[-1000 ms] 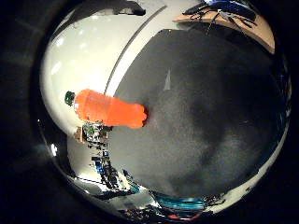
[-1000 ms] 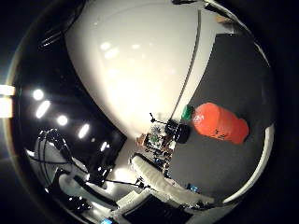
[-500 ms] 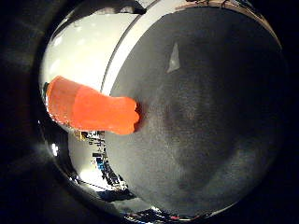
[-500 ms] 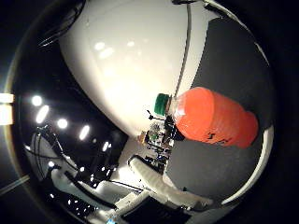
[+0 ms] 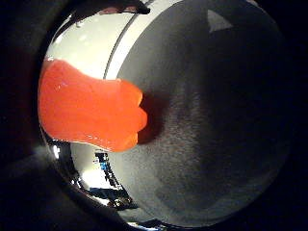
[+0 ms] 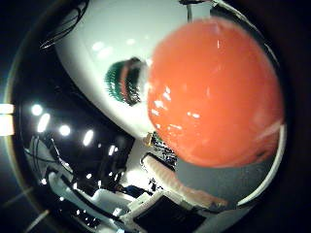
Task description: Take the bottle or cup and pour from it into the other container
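The orange plastic bottle with its green ribbed cap fills the thumb-side view, blurred. It stands on the dark grey mat near the mat's edge; the hand's finger state cannot be told.

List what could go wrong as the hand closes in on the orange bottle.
1. The orange bottle fills much of the thumb side view, so it is very near the palm; a small misjudgement could bump it over rather than grasp it.
2. It stands near the edge of the dark mat, next to the white surface; a knock might send it off the mat.
3. No second container is in view, so the pour target is unconfirmed.
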Controlling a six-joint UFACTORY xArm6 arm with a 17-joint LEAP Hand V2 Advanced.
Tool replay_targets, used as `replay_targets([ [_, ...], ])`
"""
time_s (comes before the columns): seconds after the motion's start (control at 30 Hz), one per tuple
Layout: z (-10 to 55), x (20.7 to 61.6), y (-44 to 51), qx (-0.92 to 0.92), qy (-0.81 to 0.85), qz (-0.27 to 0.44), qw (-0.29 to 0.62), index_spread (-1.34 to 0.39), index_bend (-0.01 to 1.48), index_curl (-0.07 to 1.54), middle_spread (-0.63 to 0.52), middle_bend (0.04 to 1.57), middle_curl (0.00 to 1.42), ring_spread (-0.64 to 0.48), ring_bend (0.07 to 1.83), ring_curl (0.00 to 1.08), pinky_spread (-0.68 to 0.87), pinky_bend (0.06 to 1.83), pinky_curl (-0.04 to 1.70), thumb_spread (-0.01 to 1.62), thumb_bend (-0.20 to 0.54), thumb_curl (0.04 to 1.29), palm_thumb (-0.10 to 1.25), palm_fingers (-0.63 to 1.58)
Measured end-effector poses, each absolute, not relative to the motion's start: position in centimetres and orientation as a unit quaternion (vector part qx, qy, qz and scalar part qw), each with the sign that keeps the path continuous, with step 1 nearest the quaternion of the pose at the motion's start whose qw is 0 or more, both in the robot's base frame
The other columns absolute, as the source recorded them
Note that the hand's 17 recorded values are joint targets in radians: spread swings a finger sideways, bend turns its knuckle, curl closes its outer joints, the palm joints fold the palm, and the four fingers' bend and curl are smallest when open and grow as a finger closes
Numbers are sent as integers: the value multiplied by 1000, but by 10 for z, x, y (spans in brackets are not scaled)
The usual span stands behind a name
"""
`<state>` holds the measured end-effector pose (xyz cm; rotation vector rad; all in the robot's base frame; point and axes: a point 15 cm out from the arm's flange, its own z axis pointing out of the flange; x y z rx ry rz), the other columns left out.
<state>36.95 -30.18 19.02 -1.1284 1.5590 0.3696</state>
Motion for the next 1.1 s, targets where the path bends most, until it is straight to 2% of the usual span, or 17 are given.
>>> replay_targets([
  [0.2, 188, 376, -277, -495, 655, 166, 547, -191, 164, 294, 29, 328, 352, 90, 694, 221, 335, 862, -8, 948, -26, 308, 474, 369],
  [0.3, 188, 381, -267, -504, 649, 172, 543, -203, 179, 301, -4, 361, 361, 37, 797, 241, 250, 889, -15, 951, -25, 310, 492, 509],
  [0.33, 188, 381, -266, -505, 649, 172, 543, -215, 184, 307, -32, 409, 378, -5, 856, 254, 154, 942, -13, 959, -18, 315, 523, 620],
  [0.4, 191, 384, -263, -510, 645, 173, 542, -228, 191, 317, -55, 462, 398, -44, 907, 269, 50, 992, -14, 968, -10, 326, 574, 699],
  [0.53, 192, 388, -251, -519, 637, 187, 538, -256, 195, 344, -99, 612, 463, -117, 1012, 319, -254, 1165, 24, 991, -13, 366, 709, 1091],
  [0.6, 191, 384, -246, -530, 634, 199, 527, -270, 273, 394, -113, 711, 506, -134, 1045, 352, -331, 1196, 62, 982, -5, 391, 770, 1248],
  [0.67, 191, 376, -237, -538, 627, 223, 517, -280, 461, 478, -109, 865, 560, -149, 1090, 388, -345, 1247, 120, 942, -8, 426, 842, 1411],
  [0.7, 192, 370, -231, -540, 620, 240, 517, -274, 537, 512, -106, 908, 574, -155, 1114, 403, -333, 1278, 148, 920, -12, 441, 864, 1395],
  [0.73, 196, 366, -225, -540, 611, 255, 519, -258, 688, 581, -104, 1000, 606, -156, 1178, 438, -298, 1352, 199, 869, -10, 478, 917, 1370],
  [0.83, 205, 361, -213, -539, 593, 280, 528, -230, 893, 672, -94, 1145, 651, -170, 1273, 497, -246, 1459, 278, 820, -10, 533, 991, 1292],
  [0.97, 214, 361, -214, -543, 591, 274, 530, -212, 1045, 744, -102, 1295, 695, -187, 1372, 568, -198, 1566, 366, 796, -10, 603, 1067, 1186],
  [1.1, 225, 360, -217, -549, 591, 261, 531, -199, 1115, 776, -105, 1354, 710, -195, 1406, 614, -170, 1607, 432, 766, -13, 665, 1105, 1129],
])
